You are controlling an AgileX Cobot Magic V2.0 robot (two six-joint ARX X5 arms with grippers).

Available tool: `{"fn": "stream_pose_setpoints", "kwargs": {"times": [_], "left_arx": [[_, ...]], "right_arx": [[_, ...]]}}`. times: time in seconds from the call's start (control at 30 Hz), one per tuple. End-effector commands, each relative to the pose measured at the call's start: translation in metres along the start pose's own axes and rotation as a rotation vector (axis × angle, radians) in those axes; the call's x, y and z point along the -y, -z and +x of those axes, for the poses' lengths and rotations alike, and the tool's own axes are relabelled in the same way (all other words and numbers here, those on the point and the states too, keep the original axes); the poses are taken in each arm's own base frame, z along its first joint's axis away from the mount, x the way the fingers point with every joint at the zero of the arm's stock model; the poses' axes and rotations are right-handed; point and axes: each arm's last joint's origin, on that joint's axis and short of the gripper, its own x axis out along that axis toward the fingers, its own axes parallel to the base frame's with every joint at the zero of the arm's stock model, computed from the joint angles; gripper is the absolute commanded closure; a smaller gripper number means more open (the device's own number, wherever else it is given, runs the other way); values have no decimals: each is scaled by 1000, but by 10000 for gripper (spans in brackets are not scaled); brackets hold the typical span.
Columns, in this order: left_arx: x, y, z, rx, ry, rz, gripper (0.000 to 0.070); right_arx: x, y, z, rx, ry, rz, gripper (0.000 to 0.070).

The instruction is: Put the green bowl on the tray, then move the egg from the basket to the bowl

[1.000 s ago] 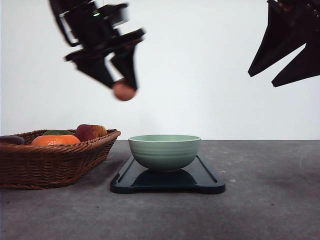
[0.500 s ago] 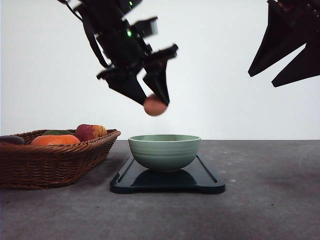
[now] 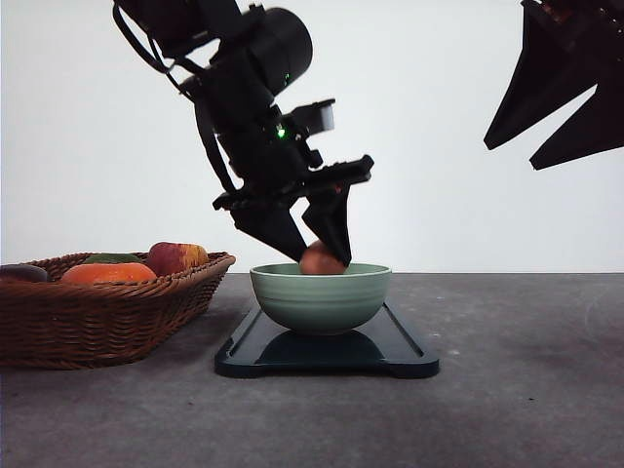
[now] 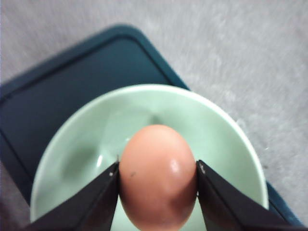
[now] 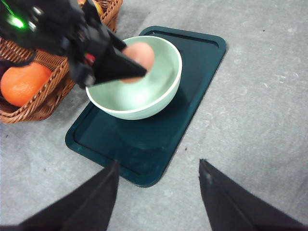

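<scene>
Egg: one egg (image 4: pixel 158 177), pinched between the two fingers of the left claw (image 3: pixel 317 255), right at the rim of the bowl.
Bowl: one green bowl (image 3: pixel 321 296), sitting on the tray.
Tray: one black tray (image 3: pixel 328 352), just right of the basket.
Basket: one basket (image 3: pixel 102 310) on the left, with one orange (image 5: pixel 24 83) and one apple (image 3: pixel 176 257) showing.
Right claw: one right claw (image 5: pixel 156 197), up high on the right, spread apart and holding nothing.

Tan egg (image 3: pixel 321 260) hangs inside pale green bowl (image 3: pixel 321 297) on black tray (image 3: pixel 409 348).
</scene>
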Motion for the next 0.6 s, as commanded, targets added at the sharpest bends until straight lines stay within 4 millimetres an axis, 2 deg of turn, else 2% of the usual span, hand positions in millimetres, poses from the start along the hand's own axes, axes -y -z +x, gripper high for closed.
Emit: {"fn": "stream_pose_setpoints", "kwargs": {"times": [0.0,0.57], "left_arx": [[4,-3,7,11,10,-1,432],[3,5,22,-29,8,-3,430]], "right_arx": [[-2,-3,0,10,-8,4,378],[-2,-3,0,10,-8,5,378]]}}
